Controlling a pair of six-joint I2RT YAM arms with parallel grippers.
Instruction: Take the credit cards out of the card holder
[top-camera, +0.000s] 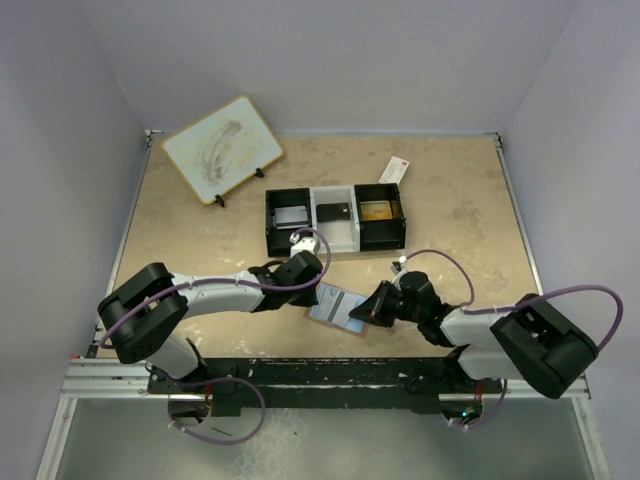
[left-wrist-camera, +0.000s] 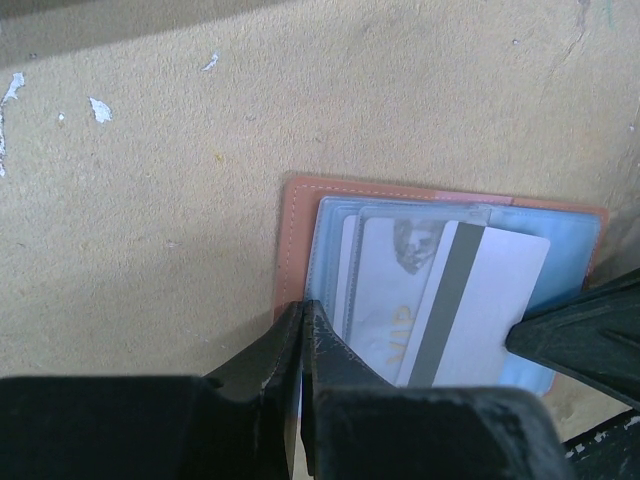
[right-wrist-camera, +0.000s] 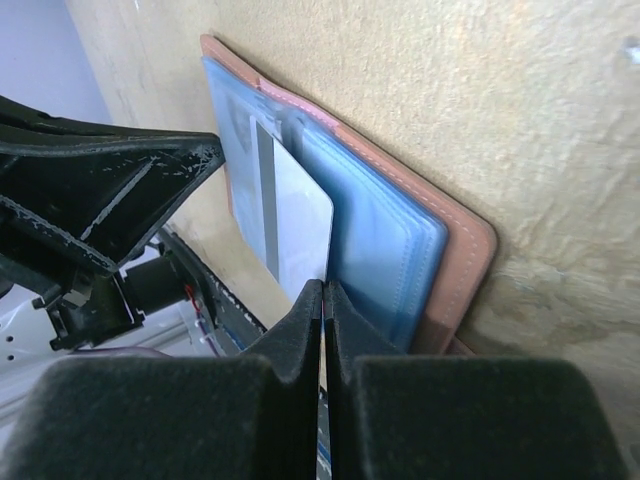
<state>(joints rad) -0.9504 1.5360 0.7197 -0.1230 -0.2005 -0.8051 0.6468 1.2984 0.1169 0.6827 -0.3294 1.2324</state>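
As I judge it, the step in hand is drawing one credit card (right-wrist-camera: 300, 225) clear of its pocket while the card holder (left-wrist-camera: 298, 225) is held back from sliding along with it. The card holder lies open and flat on the tabletop (left-wrist-camera: 150, 200) between my two claws, bluish clear pockets up and tan cover underneath. My right claw (right-wrist-camera: 322, 292) is fully closed. The near corner of the silvery, dark-striped card sits right at its tips and looks nipped between them. Most of the card shows outside the pocket, and its far end seems tucked under the clear sleeve ahead of that claw. My left claw (left-wrist-camera: 303, 322) is closed tight as well, its tips touching the edge of the card holder nearest to it. Whether it nips a leaf of the cover or only presses down on it I cannot tell. To do this well I should draw the right claw back in line with the card's long edge, low and flat to the tabletop, so the card slides instead of bending or jamming in the sleeve. The left claw should bear down steadily on its edge, because if the holder drags toward the right claw the card will not come free. A thin, slick card can slip from a corner pinch, so a slow pull suits.
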